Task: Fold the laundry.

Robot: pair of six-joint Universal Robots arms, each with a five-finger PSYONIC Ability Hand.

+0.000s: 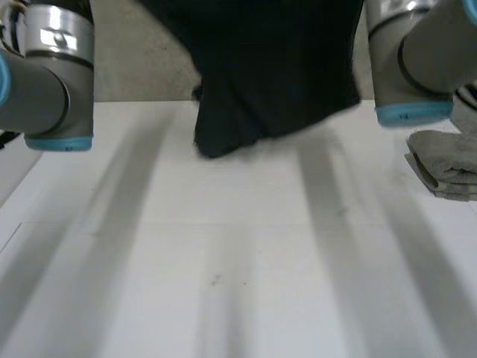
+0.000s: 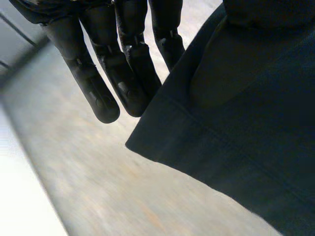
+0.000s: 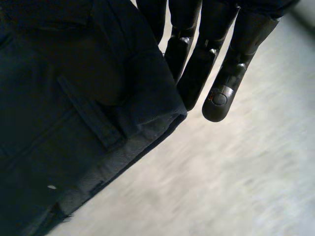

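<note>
Dark garment (image 1: 276,67) hangs above the counter (image 1: 223,261), left hand (image 2: 123,73) and right hand (image 3: 231,64) pinching its edges beside straight fingers (image 2: 91,83), likely to spread it.

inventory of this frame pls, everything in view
dark garment: one, black or very dark navy, hanging between the two arms, lower end near the table's far side; can't tell whether it touches.
folded cloth: one, grey, on the table by its right edge, beneath the right arm.
table: one, white, bare in the middle and near side.
arms: two, grey with light-blue caps, left arm and right arm on either side of the garment.
left hand: one, black, against the garment's hemmed edge.
right hand: one, black, against the garment's opposite edge.
</note>
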